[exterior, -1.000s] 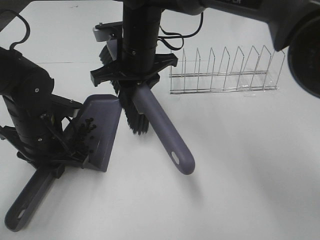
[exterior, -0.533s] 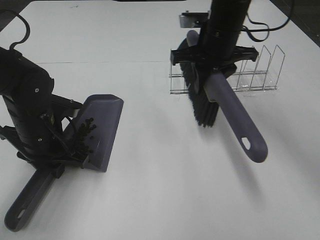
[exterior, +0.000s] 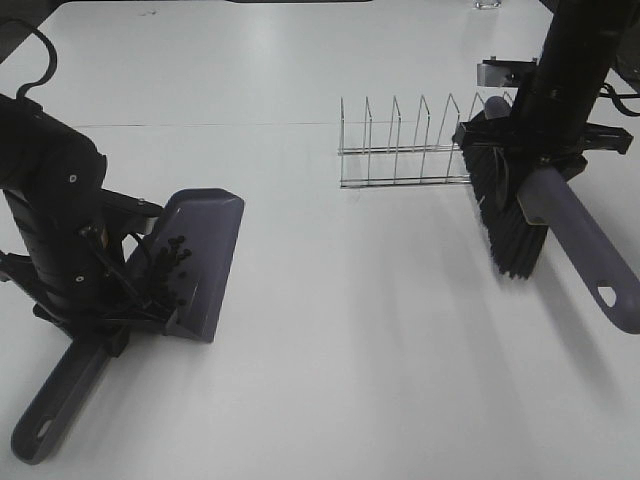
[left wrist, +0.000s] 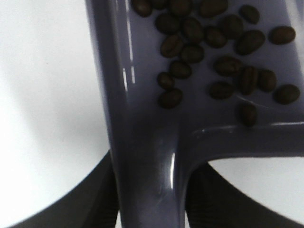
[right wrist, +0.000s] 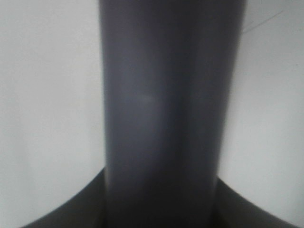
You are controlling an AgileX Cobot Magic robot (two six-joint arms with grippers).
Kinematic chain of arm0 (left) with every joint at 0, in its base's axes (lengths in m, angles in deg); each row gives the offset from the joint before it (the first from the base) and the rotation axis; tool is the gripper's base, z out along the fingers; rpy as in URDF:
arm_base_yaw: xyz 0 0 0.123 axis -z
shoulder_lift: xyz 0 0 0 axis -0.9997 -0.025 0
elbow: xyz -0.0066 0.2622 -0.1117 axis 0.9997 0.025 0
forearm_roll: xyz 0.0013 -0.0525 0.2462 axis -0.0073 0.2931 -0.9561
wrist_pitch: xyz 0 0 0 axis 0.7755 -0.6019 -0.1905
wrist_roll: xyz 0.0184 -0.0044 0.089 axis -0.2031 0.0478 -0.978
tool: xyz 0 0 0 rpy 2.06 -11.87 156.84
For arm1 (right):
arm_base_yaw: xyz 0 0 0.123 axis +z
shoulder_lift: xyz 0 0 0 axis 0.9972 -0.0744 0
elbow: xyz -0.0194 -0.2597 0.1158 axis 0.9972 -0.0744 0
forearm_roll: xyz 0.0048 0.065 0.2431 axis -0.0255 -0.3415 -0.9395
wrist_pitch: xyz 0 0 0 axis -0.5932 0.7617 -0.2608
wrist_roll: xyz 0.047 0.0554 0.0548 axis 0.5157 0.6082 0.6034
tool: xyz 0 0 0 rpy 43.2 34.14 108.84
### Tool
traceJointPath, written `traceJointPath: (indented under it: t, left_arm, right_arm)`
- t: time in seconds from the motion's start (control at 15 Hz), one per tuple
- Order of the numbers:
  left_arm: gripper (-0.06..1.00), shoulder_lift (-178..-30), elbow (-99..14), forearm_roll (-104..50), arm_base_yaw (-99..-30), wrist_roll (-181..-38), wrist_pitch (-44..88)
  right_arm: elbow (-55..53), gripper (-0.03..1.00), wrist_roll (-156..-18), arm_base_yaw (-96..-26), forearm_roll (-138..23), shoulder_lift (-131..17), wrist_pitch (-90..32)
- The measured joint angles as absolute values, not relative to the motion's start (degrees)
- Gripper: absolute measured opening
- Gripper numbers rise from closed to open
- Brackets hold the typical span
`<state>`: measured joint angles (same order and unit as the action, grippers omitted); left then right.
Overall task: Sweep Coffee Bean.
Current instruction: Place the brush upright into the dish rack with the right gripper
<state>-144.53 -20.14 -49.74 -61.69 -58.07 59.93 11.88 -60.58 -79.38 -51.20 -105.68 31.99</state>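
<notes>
The purple dustpan [exterior: 205,262] rests on the white table at the left, and several dark coffee beans [exterior: 172,262] lie in it; they show close up in the left wrist view [left wrist: 209,47]. My left gripper [exterior: 95,325] is shut on the dustpan's handle [left wrist: 147,190]. My right gripper [exterior: 540,160] is shut on the purple handle [exterior: 585,250] of the brush and holds it above the table at the right, black bristles [exterior: 505,215] hanging down. The right wrist view shows only the handle [right wrist: 161,114], blurred.
A wire dish rack [exterior: 410,145] stands at the back middle, just left of the brush. The left arm's dark body [exterior: 50,210] stands over the dustpan's near side. The table's far edge runs along the top.
My right gripper has carried the brush from beside the dustpan far to the right, past the wire rack. The dustpan, the beans and the left arm have not moved.
</notes>
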Motion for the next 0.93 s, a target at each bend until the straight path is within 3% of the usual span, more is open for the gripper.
traceJointPath:
  t: [0.6, 0.93]
  left_arm:
    - [0.35, -144.53, -20.14, -48.13, -61.69, -57.90, 61.19]
    - [0.35, -144.53, -20.14, -48.08, -61.69, -57.90, 61.25]
  right_arm:
    - [14.51, 0.29, -62.65, -79.95, -50.46, -110.77, 30.33]
    - [28.84, 0.29, -64.02, -79.95, -53.38, -118.74, 31.94]
